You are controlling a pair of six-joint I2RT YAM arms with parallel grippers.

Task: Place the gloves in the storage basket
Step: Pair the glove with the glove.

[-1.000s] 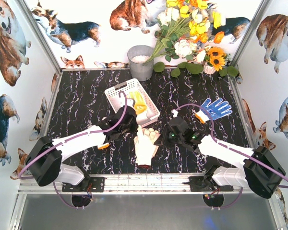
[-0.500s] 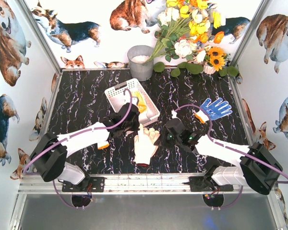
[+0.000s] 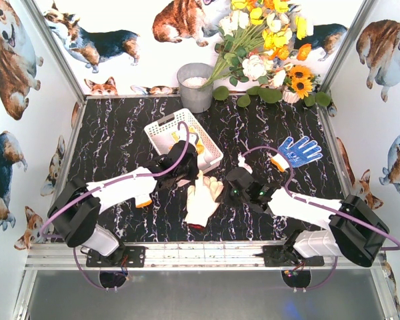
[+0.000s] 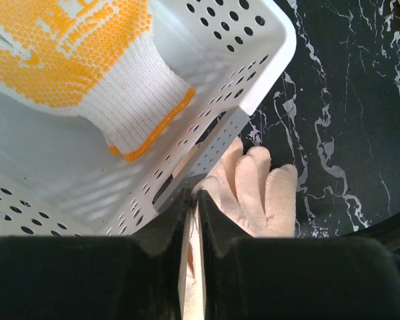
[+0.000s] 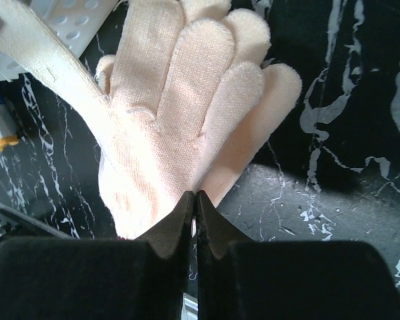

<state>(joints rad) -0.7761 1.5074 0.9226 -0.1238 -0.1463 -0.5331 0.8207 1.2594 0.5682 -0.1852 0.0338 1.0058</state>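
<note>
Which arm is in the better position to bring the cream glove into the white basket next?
Probably left. The left gripper pinches a finger of the cream glove beside the basket corner; the right gripper pinches its edge farther away.

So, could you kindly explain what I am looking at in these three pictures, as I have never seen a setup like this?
Gladly. The wide picture is taken from above and behind two small robot arms bolted at the near edge of a black marbled table. The other two come from cameras on the arms' wrists, looking out past their own black fingers.

On the table are a white storage basket with an orange-dotted glove already inside, a pair of cream gloves lying just outside the basket's near corner, and a blue-dotted glove over to the right. A grey bucket and flowers stand at the back.

The left gripper and the right gripper are both shut on the cream gloves, one at each edge.
</note>
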